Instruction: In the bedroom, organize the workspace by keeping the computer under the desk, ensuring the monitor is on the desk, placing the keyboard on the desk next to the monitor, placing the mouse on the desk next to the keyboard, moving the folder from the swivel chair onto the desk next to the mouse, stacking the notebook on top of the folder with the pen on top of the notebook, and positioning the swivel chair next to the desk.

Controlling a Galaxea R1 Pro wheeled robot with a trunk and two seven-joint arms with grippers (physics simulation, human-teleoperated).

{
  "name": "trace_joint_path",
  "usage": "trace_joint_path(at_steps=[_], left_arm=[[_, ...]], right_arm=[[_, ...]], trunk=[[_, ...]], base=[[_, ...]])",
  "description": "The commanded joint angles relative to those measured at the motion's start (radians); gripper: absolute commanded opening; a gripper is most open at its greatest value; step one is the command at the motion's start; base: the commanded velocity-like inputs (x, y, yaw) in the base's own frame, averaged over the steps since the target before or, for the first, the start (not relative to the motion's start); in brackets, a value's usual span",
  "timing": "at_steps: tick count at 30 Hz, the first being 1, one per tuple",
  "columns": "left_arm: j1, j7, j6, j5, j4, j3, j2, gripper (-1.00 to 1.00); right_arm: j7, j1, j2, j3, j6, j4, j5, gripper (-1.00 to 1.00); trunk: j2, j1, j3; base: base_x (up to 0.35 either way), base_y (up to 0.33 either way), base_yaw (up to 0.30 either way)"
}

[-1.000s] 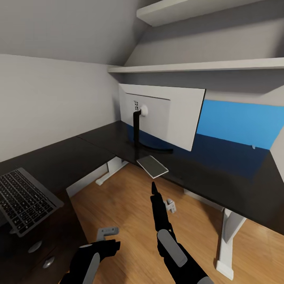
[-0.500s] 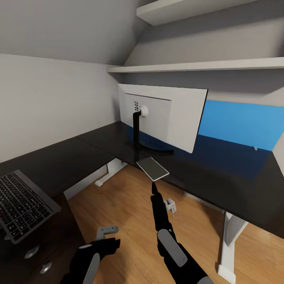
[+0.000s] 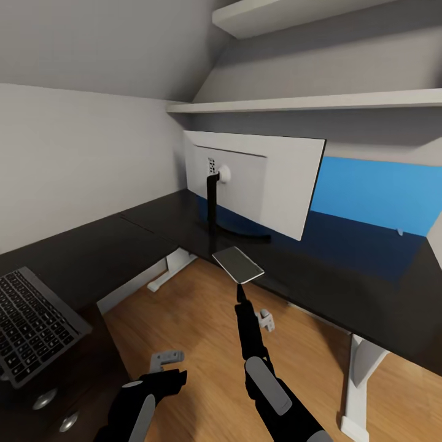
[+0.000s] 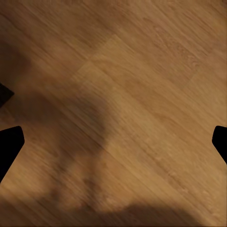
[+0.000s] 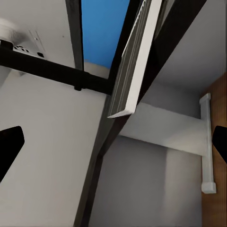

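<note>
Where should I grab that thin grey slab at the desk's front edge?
Probably by the corner of the grey slab that juts past the desk edge, coming in level from the room side with the open right gripper, one finger above, one below. It lies flat and thin, so only the overhang offers a bite.

L-shaped glossy black desk [image 3: 344, 276] on white legs, monitor [image 3: 258, 181] standing upright near its corner, small flat grey slab [image 3: 238, 264] overhanging the front edge, keyboard [image 3: 31, 322] on the left wing, wood floor [image 3: 202, 319] beneath
</note>
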Motion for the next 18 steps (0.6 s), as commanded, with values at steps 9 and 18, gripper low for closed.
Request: trace_joint_path(at_steps=[9,18], left_arm=[[-0.001,0.012,0.005,0.011,-0.001,-0.001,0.000,1.00],[-0.001,0.013,0.005,0.012,-0.001,-0.001,0.000,1.00]], right_arm=[[-0.003,-0.001,0.000,-0.003,-0.003,0.004,-0.011,1.00],[-0.005,-0.001,0.000,-0.004,-0.001,0.006,-0.009,1.00]], trunk=[[0.000,0.000,-0.001],[0.000,0.000,-0.001]], base=[[0.035,0.000,0.000],[0.003,0.000,0.000]])
